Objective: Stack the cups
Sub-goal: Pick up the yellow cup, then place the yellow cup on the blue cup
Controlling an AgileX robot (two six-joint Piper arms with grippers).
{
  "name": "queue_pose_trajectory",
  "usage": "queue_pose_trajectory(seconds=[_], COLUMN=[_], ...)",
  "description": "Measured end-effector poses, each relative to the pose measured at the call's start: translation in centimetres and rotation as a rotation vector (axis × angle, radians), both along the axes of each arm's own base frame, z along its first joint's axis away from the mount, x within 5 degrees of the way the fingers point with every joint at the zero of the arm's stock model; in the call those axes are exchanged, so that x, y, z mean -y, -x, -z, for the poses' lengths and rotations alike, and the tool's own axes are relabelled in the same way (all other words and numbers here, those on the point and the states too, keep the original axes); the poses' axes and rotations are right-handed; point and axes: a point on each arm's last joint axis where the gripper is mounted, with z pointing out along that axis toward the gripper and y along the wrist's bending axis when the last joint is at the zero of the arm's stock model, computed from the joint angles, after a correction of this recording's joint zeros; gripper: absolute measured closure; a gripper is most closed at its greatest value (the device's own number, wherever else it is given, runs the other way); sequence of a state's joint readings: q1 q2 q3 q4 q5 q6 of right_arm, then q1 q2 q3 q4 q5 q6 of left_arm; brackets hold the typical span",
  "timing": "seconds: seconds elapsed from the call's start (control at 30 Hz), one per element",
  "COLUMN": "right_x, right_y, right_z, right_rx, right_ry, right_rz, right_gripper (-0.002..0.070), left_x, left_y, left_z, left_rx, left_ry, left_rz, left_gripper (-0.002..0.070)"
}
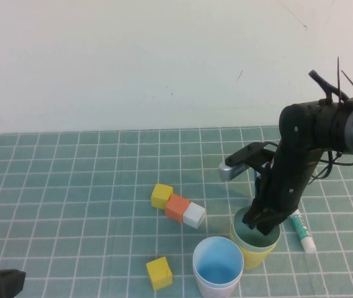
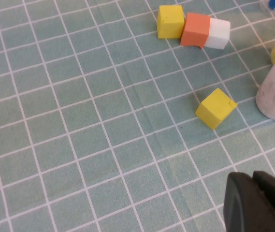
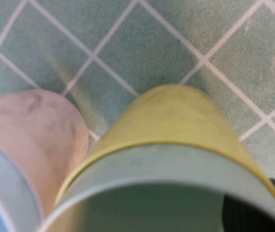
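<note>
Cups half stacked: pale green cup [image 1: 255,234] nested in the yellow cup [image 1: 250,254], right hand [image 1: 260,222] at its rim.
Grip unclear from here. Seat it squarely, lift away straight. Beside the yellow cup, the light blue cup [image 1: 217,264] sits inside the pink cup [image 3: 40,140]. Left hand [image 2: 258,203] idles well away, high over the desk [image 1: 71,186]; shut and empty.

A robotics test bench rather than any home or kitchen: a teal mat [image 1: 71,186] ruled in a white grid covers the work surface before a bare off-white wall [image 1: 133,62], with loose cabling [image 1: 350,81] trailing from a black robot arm [image 1: 294,167]. Scattered props (foam cubes [image 1: 177,207], plastic cups [image 1: 218,267], a marker pen [image 1: 302,231]) point to a staged manipulation trial.
</note>
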State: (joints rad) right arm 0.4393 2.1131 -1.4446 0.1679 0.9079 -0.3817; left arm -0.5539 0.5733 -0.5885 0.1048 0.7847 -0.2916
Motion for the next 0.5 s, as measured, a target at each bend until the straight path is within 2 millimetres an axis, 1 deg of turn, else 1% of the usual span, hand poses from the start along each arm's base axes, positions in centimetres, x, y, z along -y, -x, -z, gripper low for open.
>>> queue_pose_trajectory(seconds=[0.03,0.1,0.17,0.23,0.33,0.43,0.5], right_x=[0.0,0.1,0.4,1.0,2.1,3.0,3.1], right_y=[0.0,0.2,0.5,1.0,2.4,4.2,5.4], right_z=[-0.4,-1.6,-3.2,-5.2,-9.3,-13.4,-15.5], right_rx=[0.008,0.022,0.045,0.067,0.108,0.17,0.21], right_ry=[-0.004,-0.007,0.0,0.025,0.06,0.046,0.022], right_rz=[-0.006,-0.018,-0.036,-0.06,-0.093,-0.116,-0.153], right_gripper=[0.0626,0.0643,0.0644,0.0644,0.0645,0.0645,0.0645], left_x=[0.0,0.0,0.0,0.0,0.0,0.0,0.0], left_y=[0.0,0.0,0.0,0.0,0.0,0.0,0.0], left_z=[0.0,0.0,0.0,0.0,0.0,0.0,0.0], left_rx=[0.0,0.0,-0.002,-0.002,-0.002,-0.002,-0.002], left_ry=[0.0,0.0,-0.001,-0.001,-0.001,-0.001,-0.001], left_rz=[0.0,0.0,0.0,0.0,0.0,0.0,0.0], left_gripper=[0.0677,0.0677,0.0677,0.0676,0.0677,0.0677,0.0677])
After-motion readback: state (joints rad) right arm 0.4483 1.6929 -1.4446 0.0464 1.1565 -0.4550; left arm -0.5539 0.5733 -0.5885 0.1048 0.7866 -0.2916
